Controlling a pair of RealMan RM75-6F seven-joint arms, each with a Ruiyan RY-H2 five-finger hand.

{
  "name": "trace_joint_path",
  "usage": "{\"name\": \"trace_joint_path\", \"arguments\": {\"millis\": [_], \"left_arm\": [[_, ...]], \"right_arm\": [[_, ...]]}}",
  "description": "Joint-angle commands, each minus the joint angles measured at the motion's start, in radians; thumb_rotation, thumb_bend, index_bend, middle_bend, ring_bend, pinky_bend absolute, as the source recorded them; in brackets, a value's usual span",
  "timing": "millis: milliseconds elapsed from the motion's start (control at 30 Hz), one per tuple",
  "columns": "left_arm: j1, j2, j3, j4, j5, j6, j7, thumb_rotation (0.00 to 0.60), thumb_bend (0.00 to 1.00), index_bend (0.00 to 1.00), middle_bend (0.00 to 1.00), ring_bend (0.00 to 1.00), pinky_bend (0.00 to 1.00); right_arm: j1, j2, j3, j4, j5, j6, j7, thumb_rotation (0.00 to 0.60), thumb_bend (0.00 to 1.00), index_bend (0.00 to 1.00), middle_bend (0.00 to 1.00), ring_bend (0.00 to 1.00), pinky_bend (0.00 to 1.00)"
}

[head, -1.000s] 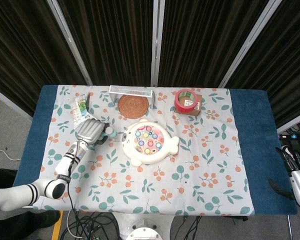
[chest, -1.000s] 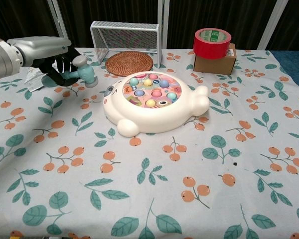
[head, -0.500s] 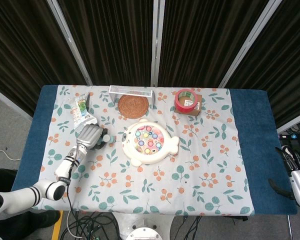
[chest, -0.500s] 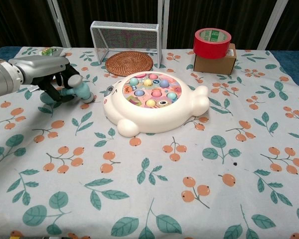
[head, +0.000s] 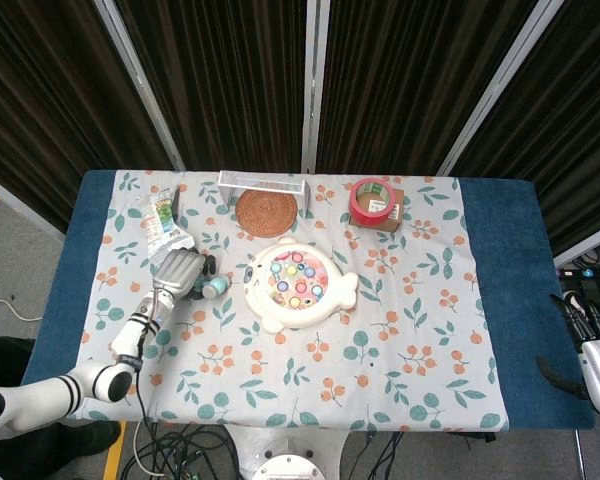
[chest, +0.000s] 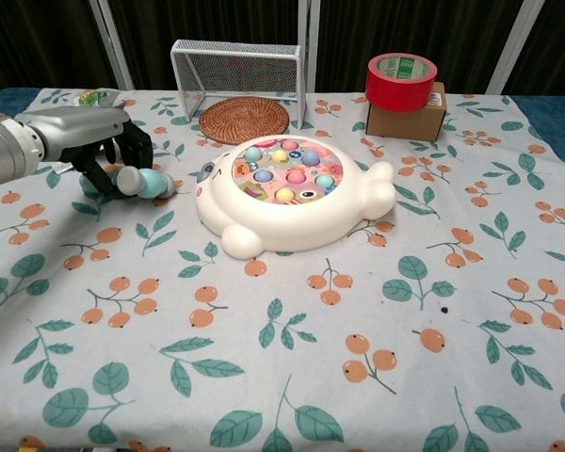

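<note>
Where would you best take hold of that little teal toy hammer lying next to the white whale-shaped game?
Probably by the teal handle of the small teal toy hammer, coming from above. It lies flat on the cloth, grey head ends sideways, close to the white whale-shaped game. The left hand hangs over it, fingers spread, from the clearer left side.

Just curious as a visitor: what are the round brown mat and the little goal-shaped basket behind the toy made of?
The round mat looks like woven rattan or straw: brown, matte, with spiral ridges. The basket seems to be white-coated wire mesh, since the curtain shows through its fine grid.
</note>
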Motion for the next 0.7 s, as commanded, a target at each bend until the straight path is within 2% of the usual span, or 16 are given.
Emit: {"name": "trace_joint_path", "arguments": {"millis": [33,433,700], "left_arm": [[-0.004,0.0,-0.01,0.004,-0.007,-0.008,0.0,0.6,0.26,0.44,0.45,0.32,0.34],[-0.034,0.009,-0.044,0.02,-0.062,-0.074,0.028,0.6,0.27,0.44,0.45,0.32,0.34],[-0.037,0.007,-0.044,0.025,-0.067,-0.081,0.037,0.6,0.27,0.41,0.45,0.32,0.35]], "right_arm": [[0.001,0.0,0.0,-0.001,-0.001,-0.001,-0.001,0.6,0.19,0.07,0.16,0.0,0.0],[0.001,0.002,0.001,-0.01,0.005,-0.004,-0.011,0.6,0.19,0.07,0.16,0.0,0.0],[0.002,0.003,0.002,-0.011,0.008,-0.007,-0.013,0.6,0.19,0.07,0.16,0.0,0.0]]}}
